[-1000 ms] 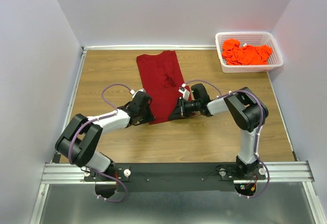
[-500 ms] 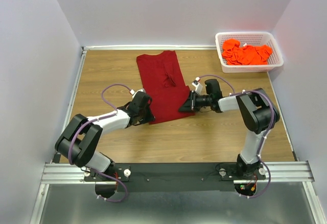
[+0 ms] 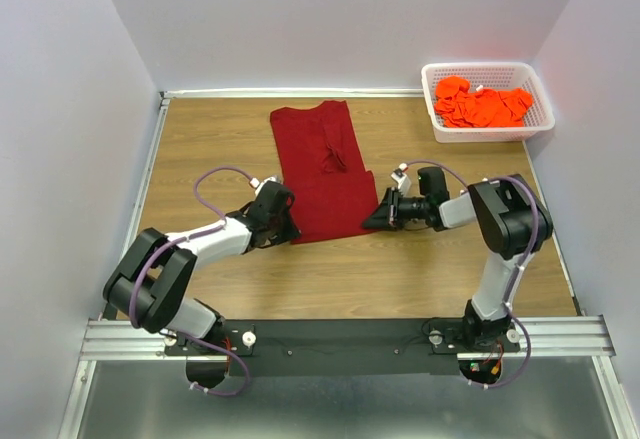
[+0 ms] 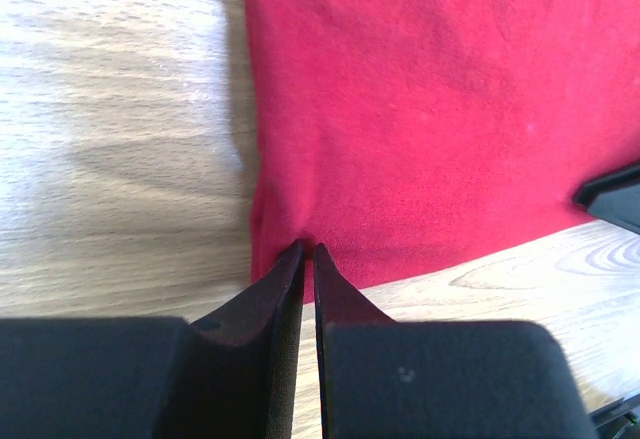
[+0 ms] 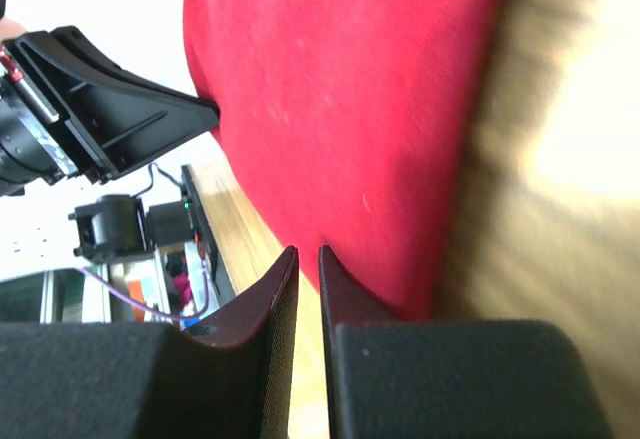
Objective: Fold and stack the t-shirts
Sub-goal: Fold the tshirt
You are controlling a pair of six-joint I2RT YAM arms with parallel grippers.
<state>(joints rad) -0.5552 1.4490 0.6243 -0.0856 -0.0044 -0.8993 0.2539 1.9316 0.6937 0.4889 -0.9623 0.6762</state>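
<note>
The right gripper (image 3: pixel 380 219) has swung toward the frame's right, sliding along the near hem of the maroon t-shirt (image 3: pixel 322 174) to its lower right corner.

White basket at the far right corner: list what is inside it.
Crumpled orange t-shirts fill the basket. How many, and anything beneath them, cannot be seen: the heap covers it.

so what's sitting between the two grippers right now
The near hem of the maroon t-shirt runs across that stretch. The left gripper pinches one corner and the right gripper the other, as the top view shows.
</note>
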